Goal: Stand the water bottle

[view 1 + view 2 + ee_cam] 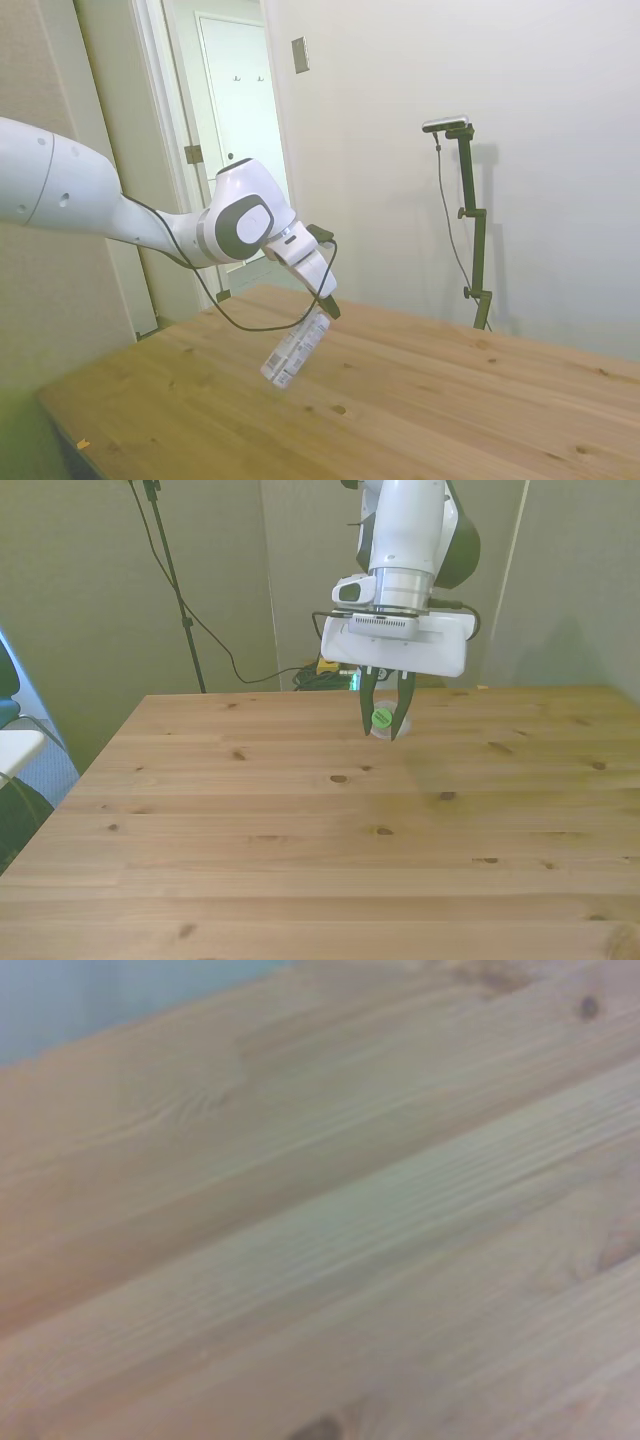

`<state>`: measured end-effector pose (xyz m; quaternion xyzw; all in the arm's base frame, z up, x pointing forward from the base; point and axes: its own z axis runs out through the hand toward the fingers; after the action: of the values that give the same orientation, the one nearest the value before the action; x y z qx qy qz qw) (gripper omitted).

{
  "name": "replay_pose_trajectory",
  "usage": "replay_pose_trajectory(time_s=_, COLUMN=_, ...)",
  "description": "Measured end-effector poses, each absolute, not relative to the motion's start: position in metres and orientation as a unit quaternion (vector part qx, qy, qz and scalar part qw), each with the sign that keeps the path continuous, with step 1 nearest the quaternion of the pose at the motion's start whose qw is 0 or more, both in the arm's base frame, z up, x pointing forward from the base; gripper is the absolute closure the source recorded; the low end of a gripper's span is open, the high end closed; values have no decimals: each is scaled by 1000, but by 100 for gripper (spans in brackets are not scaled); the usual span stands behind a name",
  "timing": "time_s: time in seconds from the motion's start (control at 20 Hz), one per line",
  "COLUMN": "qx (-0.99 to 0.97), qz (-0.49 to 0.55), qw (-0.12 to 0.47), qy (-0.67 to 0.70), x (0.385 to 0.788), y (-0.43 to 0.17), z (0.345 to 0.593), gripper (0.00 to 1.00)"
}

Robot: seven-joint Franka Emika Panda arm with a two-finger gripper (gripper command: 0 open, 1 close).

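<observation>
**Bottle aloft, tilted**

Wooden table (420,400) lies below the gripper (384,720), whose fingers clamp the water bottle (296,350) near its green-capped end, slanted in mid-air. Rotate the wrist until the bottle hangs vertical — then lower gently (base flat) before releasing.
</observation>
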<state>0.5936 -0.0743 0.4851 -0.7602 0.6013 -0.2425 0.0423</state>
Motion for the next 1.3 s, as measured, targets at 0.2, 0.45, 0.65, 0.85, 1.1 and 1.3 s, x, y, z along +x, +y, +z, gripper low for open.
replay_pose_trajectory(time_s=0.2, qx=-705, qz=-299, qw=30, qy=643, x=627, y=-81, z=484, gripper=100)
replay_pose_trajectory(time_s=0.45, qx=-633, qz=-375, qw=17, qy=677, x=674, y=-80, z=479, gripper=100)
replay_pose_trajectory(time_s=0.65, qx=-570, qz=-434, qw=-2, qy=697, x=700, y=-87, z=476, gripper=100)
replay_pose_trajectory(time_s=0.85, qx=-507, qz=-492, qw=-27, qy=708, x=718, y=-87, z=480, gripper=100)
replay_pose_trajectory(time_s=1.1, qx=-475, qz=-529, qw=-41, qy=702, x=748, y=-58, z=476, gripper=100)
replay_pose_trajectory(time_s=1.3, qx=-452, qz=-569, qw=-62, qy=684, x=769, y=-33, z=466, gripper=100)
